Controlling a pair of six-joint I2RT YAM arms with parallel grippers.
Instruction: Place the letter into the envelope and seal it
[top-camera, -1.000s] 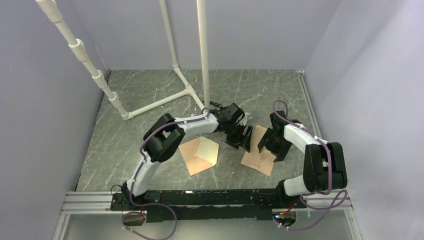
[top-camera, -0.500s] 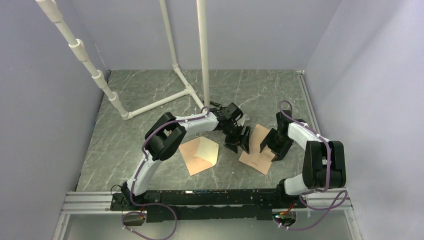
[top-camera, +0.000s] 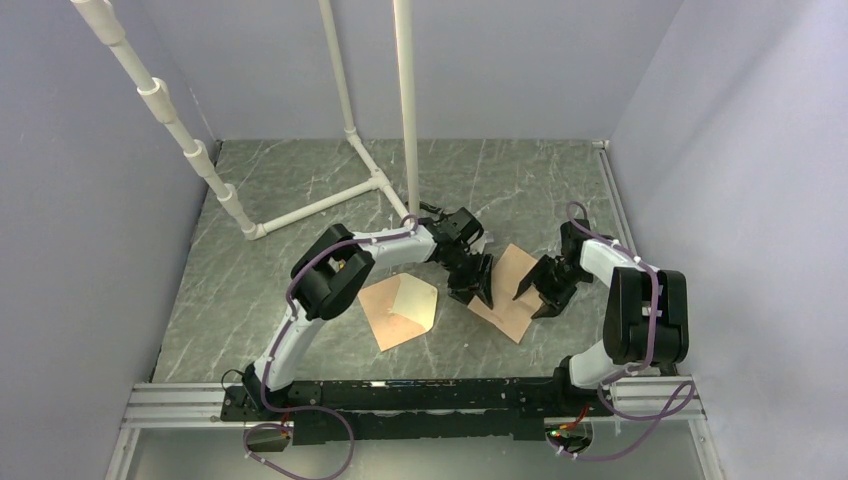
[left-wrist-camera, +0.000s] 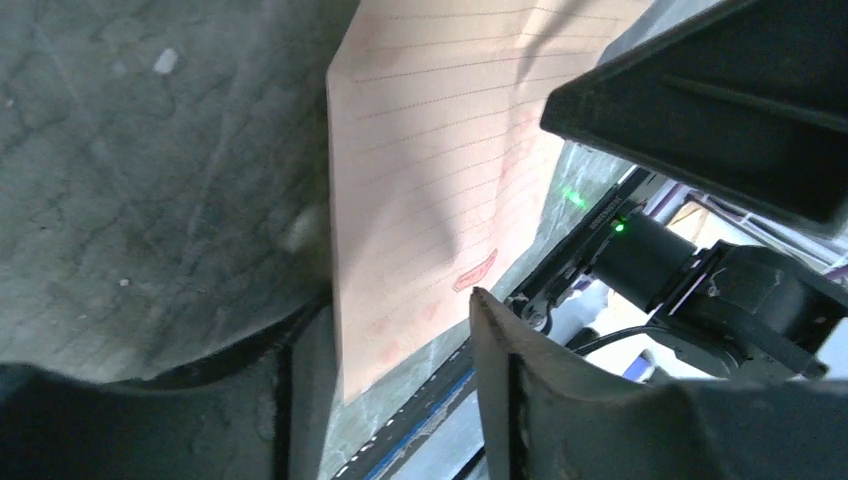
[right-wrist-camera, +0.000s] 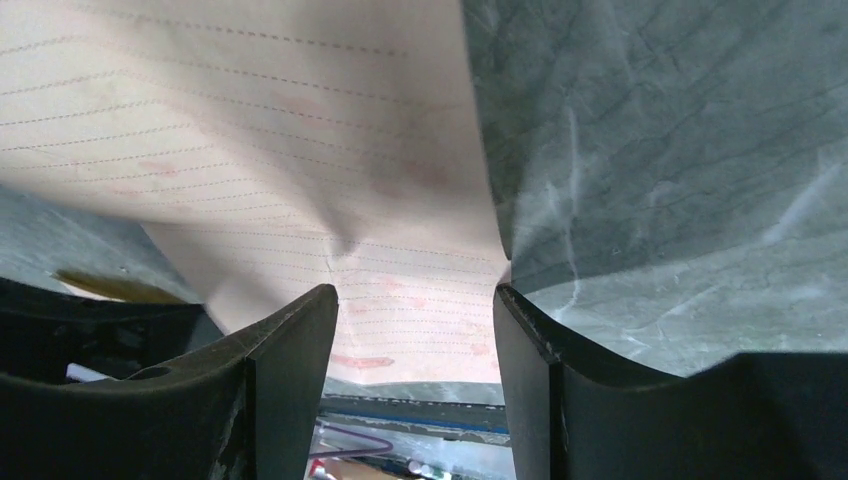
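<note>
— Where is the letter (top-camera: 503, 300), the flat sheet of pale peach paper with dotted lines?

— It lies on the grey marbled table (top-camera: 300, 190), a little right of the middle, just between the two grippers. In the right wrist view the letter (right-wrist-camera: 250, 120) is buckled and has a small dent near the fingers.

— How does the left gripper (top-camera: 478, 287) stand?

— Its black fingers are apart. In its own wrist view, a corner of the letter (left-wrist-camera: 430, 180) shows face-on in the gap of the left gripper (left-wrist-camera: 390, 305), so nothing is clamped.

— And the right gripper (top-camera: 537, 292)?

— It is also spread wide. The edge of the sheet runs between the two fingers of the right gripper (right-wrist-camera: 415, 290). One cannot tell whether they touch the paper.

— Where is the envelope (top-camera: 398, 312)?

— The peach-tan paper envelope with a pointed flap lies flat on the table, left of the letter and apart from it. Its paler part is turned toward the letter.

— What is further out?

— A white plastic pipe frame (top-camera: 330, 200) stands on the far left part of the table.
</note>
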